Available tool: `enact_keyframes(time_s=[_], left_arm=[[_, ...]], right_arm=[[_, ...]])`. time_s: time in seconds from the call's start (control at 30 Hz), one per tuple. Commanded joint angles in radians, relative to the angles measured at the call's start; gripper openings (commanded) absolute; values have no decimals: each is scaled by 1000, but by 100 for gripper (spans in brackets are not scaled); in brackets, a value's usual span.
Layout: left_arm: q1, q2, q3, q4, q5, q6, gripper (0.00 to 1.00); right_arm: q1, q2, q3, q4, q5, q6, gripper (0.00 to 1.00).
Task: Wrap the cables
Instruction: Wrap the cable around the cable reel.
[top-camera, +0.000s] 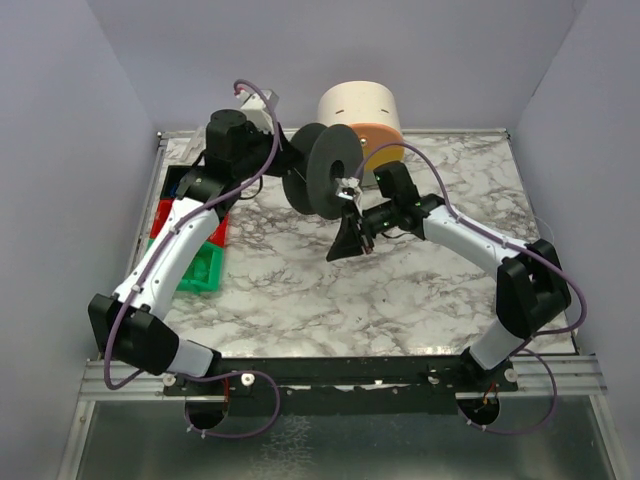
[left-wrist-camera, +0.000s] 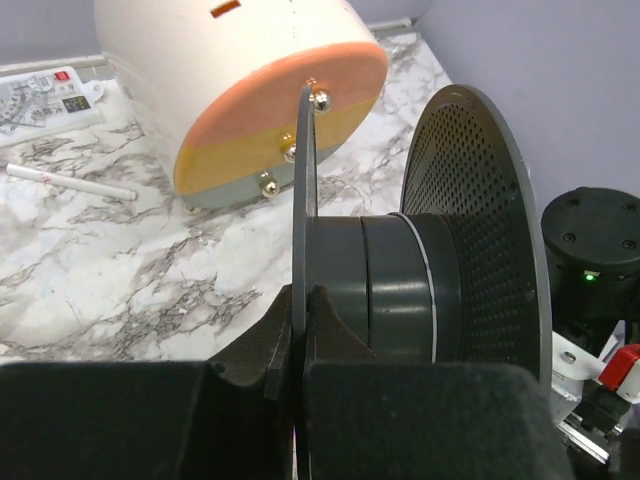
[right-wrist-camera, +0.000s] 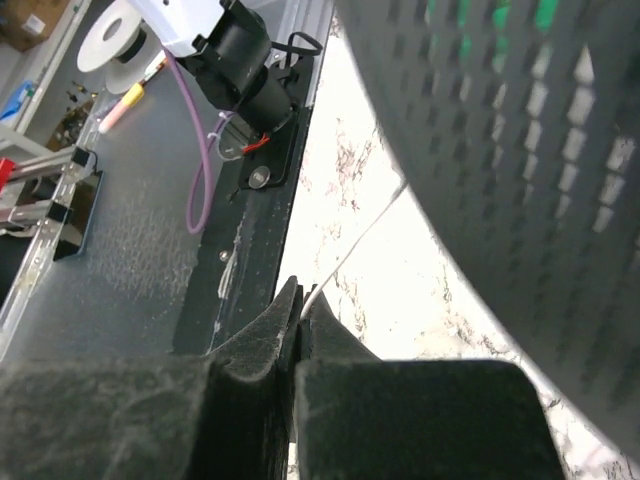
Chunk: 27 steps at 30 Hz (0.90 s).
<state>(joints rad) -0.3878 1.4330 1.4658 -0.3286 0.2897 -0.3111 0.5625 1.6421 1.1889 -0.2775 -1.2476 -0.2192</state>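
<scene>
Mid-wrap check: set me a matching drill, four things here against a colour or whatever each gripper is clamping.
1 left gripper
2 right gripper
3 spool
4 drum

A shut on the thin white cable
B dark grey, perforated
C shut on a spool flange
D cream with an orange face

Pairs: 1-C, 2-A, 3-B, 4-D

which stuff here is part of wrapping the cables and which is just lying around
In the job: dark grey spool, thin white cable, left gripper clamping the spool's flange, right gripper pinching the cable.
Lying about: cream-and-orange drum, white pen, red and green bins.
</scene>
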Motion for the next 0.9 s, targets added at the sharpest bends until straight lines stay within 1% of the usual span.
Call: enact_keyframes(time_s=[0.0,0.1,0.17,0.27,0.37,0.47,0.5,0.57,0.7,0.77,0.87], left_arm=[[120,-112,-59,230,98,-150,0],[172,-152,-95,278,167,-205,0],[199,-171,-113,312,208,-242,0],[215,-176,-120,326,266,-280,0],[216,-168,-119,349,327,-288,0],[216,-161,-117,332,381,-264,0],[215,-155,-112,312,404,-245,0],[212,-145,-92,246,434,-185,0],[190,-121,-50,67,443,-23,0],[162,-102,-32,-34,438,75,0],[121,-86,-14,-141,357,198,0]], right_arm=[[7,-1,12,-169,-36,-171,1],[-20,-13,-7,-142,-45,-168,1],[-57,-23,-30,-84,-48,-119,1],[-129,-46,-78,61,-37,7,1],[-172,-66,-132,214,26,130,1],[-211,-58,-156,311,88,197,0],[-229,-49,-159,331,97,212,0],[-273,-29,-162,377,95,294,1],[-350,-1,-167,451,31,413,1],[-364,1,-143,415,13,406,1],[-369,-7,-81,272,9,319,1]])
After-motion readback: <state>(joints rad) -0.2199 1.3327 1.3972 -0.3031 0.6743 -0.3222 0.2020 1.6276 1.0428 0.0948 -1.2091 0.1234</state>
